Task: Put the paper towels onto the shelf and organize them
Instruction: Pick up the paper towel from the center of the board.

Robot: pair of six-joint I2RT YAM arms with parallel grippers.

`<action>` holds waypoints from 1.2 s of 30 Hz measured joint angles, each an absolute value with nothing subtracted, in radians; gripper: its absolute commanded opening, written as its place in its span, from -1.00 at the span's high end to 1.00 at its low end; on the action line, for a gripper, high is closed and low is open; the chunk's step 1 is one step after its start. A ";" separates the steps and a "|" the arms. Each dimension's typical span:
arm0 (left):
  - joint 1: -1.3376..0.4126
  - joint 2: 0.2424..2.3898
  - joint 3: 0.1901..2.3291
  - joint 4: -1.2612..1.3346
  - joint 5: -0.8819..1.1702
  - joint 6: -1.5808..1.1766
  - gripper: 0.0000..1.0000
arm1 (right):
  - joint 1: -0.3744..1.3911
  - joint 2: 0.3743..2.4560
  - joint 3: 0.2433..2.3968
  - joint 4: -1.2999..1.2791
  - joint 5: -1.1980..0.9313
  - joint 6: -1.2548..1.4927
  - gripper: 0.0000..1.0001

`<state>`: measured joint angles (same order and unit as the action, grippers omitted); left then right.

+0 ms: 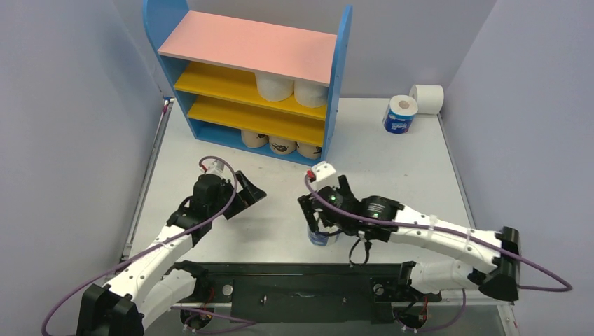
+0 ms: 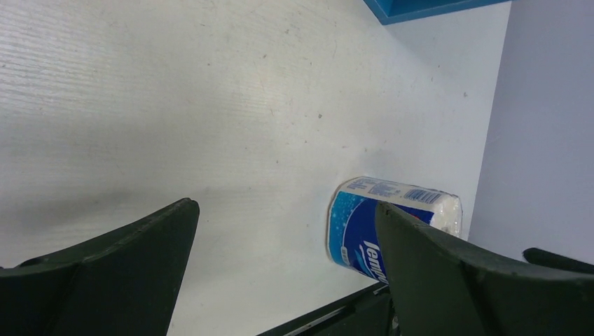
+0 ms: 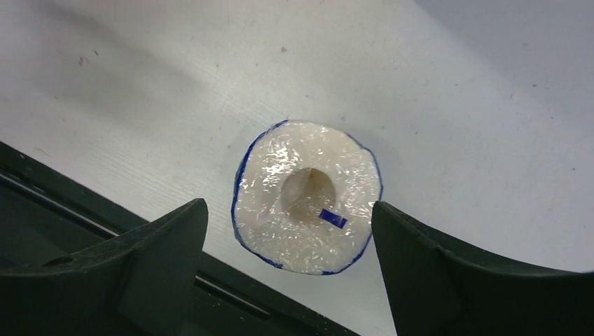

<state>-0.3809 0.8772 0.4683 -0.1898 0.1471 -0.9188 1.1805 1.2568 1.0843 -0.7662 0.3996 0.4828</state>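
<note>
The right arm's fingers (image 3: 448,269) stand wide apart. A blue-wrapped roll (image 3: 307,197) sits upright on the table (image 3: 434,91) between them, loose and not pinched (its hollow core faces straight up). The left arm's fingers (image 2: 119,273) are spread wide too, with only table between them, and that same roll shows just past one finger. Well beyond both pairs of fingers, the shelf (image 1: 341,77) holds two white rolls (image 1: 274,85) on its upper yellow board and three printed rolls (image 1: 282,145) on its bottom tier.

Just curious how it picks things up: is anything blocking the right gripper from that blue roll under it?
Nothing visible does. The right gripper hangs open directly over the upright blue-wrapped roll, its jaws on either side of the roll, with only clear space between them.
</note>
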 measured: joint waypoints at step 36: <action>-1.033 1.527 1.098 -0.472 -0.176 -0.698 -0.75 | 0.832 0.576 0.501 -0.450 0.588 0.721 -0.55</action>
<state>-1.0332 1.5269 1.0977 -0.4721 -0.1764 -0.6975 0.8318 0.5758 0.5014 -0.4496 0.5880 0.7208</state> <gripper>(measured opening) 0.889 0.783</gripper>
